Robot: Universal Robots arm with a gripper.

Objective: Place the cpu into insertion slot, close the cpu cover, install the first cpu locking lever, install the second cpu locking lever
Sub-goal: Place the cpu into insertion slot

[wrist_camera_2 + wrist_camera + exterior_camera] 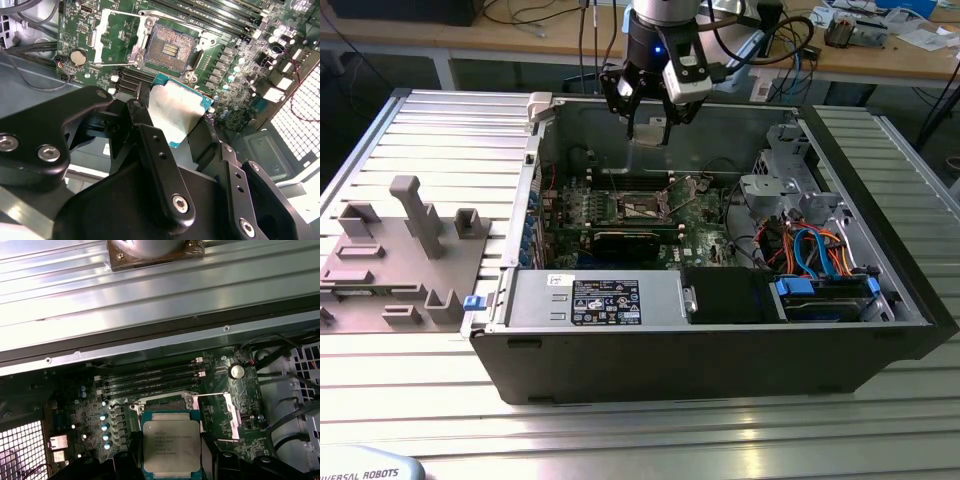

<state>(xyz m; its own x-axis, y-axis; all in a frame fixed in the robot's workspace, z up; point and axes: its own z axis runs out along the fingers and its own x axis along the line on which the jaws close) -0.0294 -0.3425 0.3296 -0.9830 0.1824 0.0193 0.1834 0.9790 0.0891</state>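
Exterior view looks obliquely down into the open computer case [720, 345]; both wrist views face its motherboard [70, 30] closely.

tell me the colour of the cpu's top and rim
Dull silver top, teal-green rim; the cpu shows best in the first wrist view.

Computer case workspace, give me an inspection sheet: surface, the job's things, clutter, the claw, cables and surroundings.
Surface: ribbed metal table carrying the open computer case.
Job's things: cpu held above the board, not seated; insertion slot bare, contacts exposed; cpu cover swung open beside the slot.
Clutter: grey fixture blocks on the table at the exterior view's left.
Claw: claw shut on the cpu, over the far side of the case.
Cables: blue and orange cables inside the case at the exterior view's right.
Surroundings: wooden bench behind the table, with loose wires on it.
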